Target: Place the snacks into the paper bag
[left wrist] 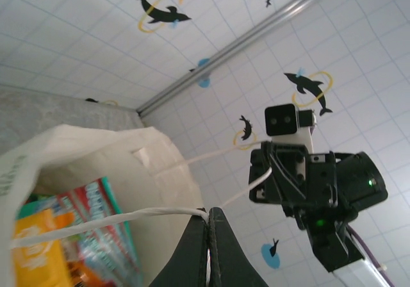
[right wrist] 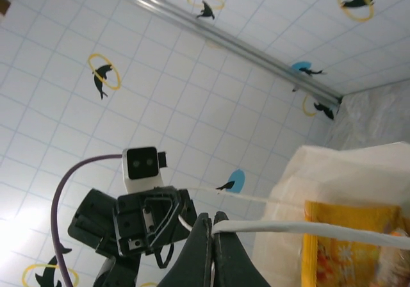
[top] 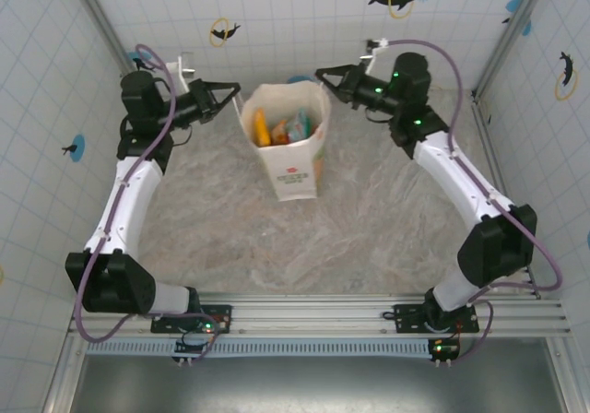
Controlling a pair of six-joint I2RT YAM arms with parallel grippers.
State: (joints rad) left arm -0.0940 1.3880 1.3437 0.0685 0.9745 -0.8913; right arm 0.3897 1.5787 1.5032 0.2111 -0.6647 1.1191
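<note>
The two tools carry the white paper bag [top: 293,169] upright above the tabletop's far middle, with the snacks [top: 281,129] already inside, so the task looks about done. The left tool [top: 234,89] is clamped on the left handle [left wrist: 115,220] and the right tool [top: 321,73] on the right handle [right wrist: 307,228], probably to hold the mouth spread; tiled walls [top: 304,7] crowd close behind both

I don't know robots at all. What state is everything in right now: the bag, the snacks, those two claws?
paper bag, upright, mouth open
snacks, inside the bag, tops showing
left handle, stretched out, pinched at its end
right handle, stretched out, pinched at its end
left gripper, shut on the left handle
right gripper, shut on the right handle
</note>
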